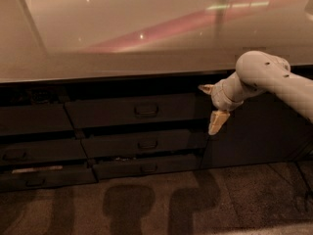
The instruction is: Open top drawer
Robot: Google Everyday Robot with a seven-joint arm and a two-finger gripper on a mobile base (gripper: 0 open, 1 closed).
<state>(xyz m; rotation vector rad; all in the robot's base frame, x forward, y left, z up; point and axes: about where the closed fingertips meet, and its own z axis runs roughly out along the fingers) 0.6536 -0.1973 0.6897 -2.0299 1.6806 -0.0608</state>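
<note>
Looking at this one, the wide dark grey top drawer [107, 112] sits in the middle of the frame, right under the pale glossy countertop [146, 33]. As far as I can tell it's shut, or near enough: no inner floor or rails are showing. Its small horizontal loop handle [146, 110] is centred on the front, with nothing touching it.

The robot's two-finger gripper [211, 105] is over at the right of the frame, hanging off the chunky white arm [264, 77] that comes in from the right edge. The cream fingers [216, 122] are spread wide, one up near the counter's underside and one pointing down. They sit roughly level with the right end of the drawer front and clearly off to the right of the handle. They aren't pinching anything.

My guess is the spread is deliberate, leaving room to slip one finger behind that loop and close on it. The arm comes in low because the handle is tucked under the counter overhang.

Two shorter grey drawers [146, 144] are stacked below with near-identical handles, so going for the wrong one looks like the main risk. The flat dark door panel [254, 131] is behind the arm. So the task looks barely started: the gripper needs to shift left to the handle, then grab and pull.
</note>
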